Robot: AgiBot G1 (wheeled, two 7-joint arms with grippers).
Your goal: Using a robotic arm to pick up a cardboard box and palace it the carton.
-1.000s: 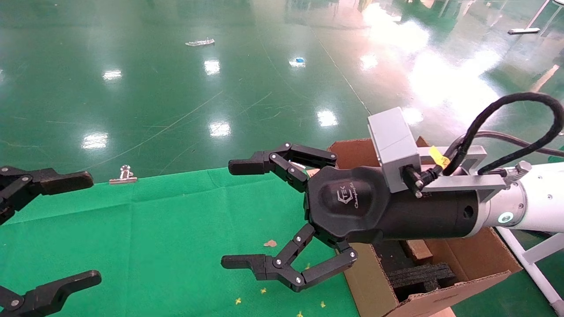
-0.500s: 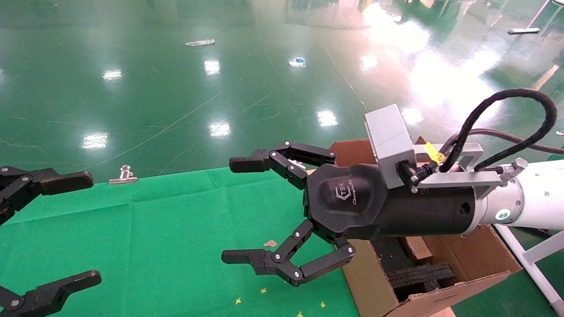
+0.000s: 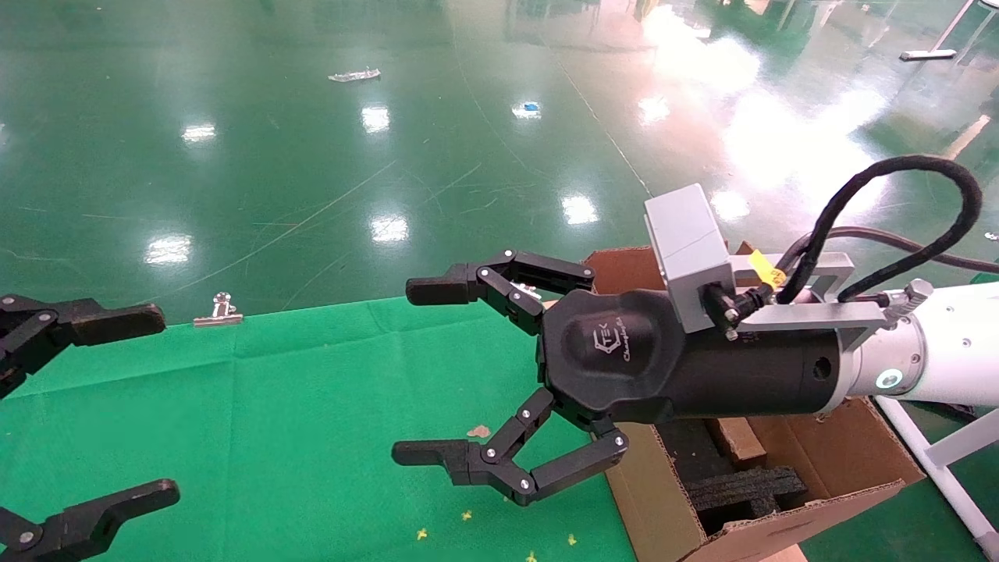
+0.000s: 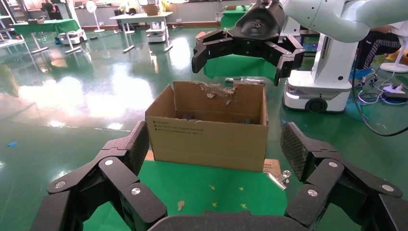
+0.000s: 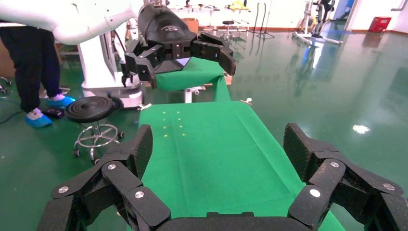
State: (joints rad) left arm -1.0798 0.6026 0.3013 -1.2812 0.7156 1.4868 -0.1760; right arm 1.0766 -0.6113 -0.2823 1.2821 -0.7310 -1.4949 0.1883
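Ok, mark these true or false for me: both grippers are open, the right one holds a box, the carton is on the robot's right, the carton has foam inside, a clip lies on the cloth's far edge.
1. Both grippers are open. True: the right gripper and the left gripper both have spread fingers.
2. The right gripper holds a box. False: nothing is between its fingers.
3. The carton is on the robot's left. False: it is on the right.
4. Black foam lies inside the carton. True.
5. A metal clip lies at the green cloth's far edge. True.
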